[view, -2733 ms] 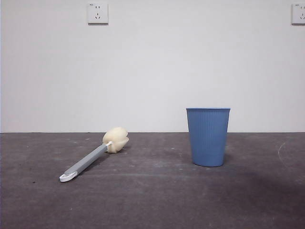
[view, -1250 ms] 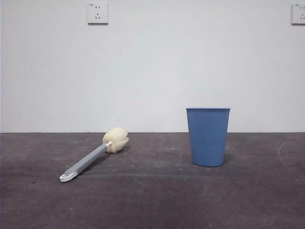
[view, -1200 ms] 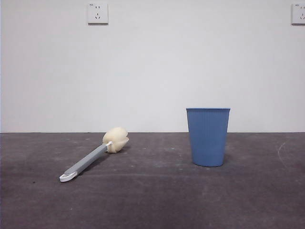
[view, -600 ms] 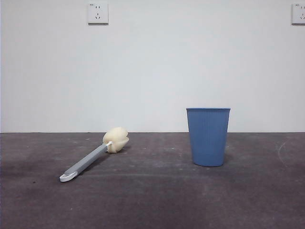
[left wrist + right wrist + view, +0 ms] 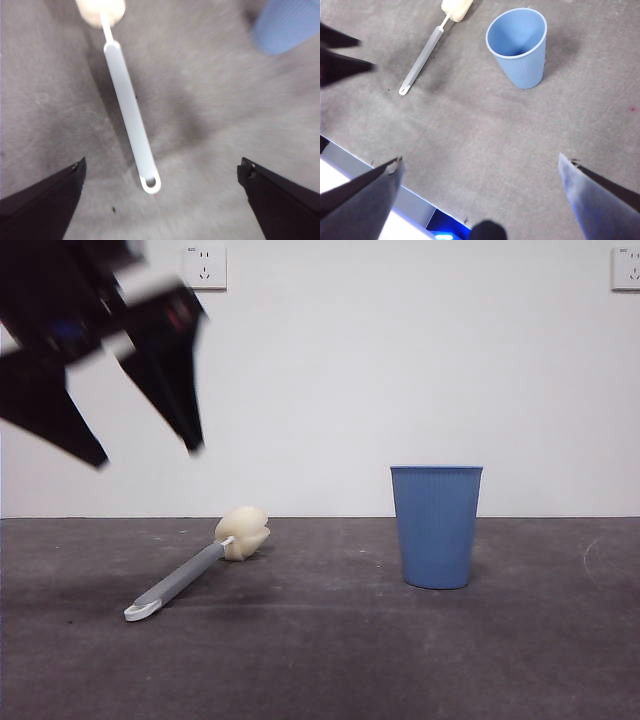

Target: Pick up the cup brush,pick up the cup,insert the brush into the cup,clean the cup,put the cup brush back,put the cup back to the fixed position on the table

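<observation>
Left hand [image 5: 145,455] hangs wide open and empty above the brush [image 5: 190,572]; cup [image 5: 436,526] stands upright on the bench [image 5: 330,660].

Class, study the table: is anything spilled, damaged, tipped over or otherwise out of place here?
Nothing stands out. The cup stands upright and looks empty in the right wrist view. The cup brush lies flat on the table, apart from the cup. The left gripper hangs open above the brush.

At the upper left of the frame the left claw [image 5: 145,455] hung above the table [image 5: 330,660], jaws spread and empty. Below it lay the cup brush [image 5: 195,567]. The blue cup [image 5: 436,526] stood upright right of centre.
</observation>
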Controlling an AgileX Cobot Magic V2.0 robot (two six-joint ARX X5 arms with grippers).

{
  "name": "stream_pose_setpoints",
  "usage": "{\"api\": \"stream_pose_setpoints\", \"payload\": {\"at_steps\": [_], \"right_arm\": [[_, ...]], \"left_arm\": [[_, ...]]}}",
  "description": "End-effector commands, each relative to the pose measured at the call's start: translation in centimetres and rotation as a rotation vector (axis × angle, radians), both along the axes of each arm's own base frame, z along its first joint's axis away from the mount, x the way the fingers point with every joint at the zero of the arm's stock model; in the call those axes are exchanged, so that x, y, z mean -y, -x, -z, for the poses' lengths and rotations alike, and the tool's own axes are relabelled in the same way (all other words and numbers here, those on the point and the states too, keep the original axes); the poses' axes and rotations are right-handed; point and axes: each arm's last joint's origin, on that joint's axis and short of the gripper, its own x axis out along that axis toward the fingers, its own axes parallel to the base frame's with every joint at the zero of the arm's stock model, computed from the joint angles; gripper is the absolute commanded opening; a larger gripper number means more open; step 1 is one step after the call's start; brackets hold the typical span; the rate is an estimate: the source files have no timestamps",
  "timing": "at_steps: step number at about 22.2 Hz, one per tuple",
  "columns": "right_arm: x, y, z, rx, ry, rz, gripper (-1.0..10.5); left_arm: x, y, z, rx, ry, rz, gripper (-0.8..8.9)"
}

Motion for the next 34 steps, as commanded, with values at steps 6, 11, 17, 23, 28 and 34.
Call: {"api": "stream_pose_setpoints", "payload": {"at_steps": [6,11,17,23,28,34], "right_arm": [[-0.1,-0.3,0.0,-0.008,-0.013,0.013,6.6],[-0.1,-0.6,0.1,-0.030,-0.019,0.021,6.6],[-0.1,-0.6,0.2,-0.034,-0.021,0.025,6.6],[-0.1,-0.6,0.2,-0.036,-0.022,0.026,6.6],[-0.1,-0.6,0.2,-0.039,-0.026,0.031,6.6],[-0.1,-0.6,0.2,-0.040,-0.026,0.032,6.6]], "left_arm": [[2.4,-3.4,5.6,-0.066,-0.057,-0.083,6.24],[2.6,-3.9,7.5,-0.112,-0.085,-0.115,6.24],[2.6,-4.0,7.8,-0.119,-0.099,-0.145,4.67],[2.6,-3.9,8.1,-0.147,-0.104,-0.161,4.66],[2.6,-3.7,8.2,-0.160,-0.108,-0.164,4.65],[2.9,-3.6,9.3,-0.209,-0.127,-0.174,4.54]]}}
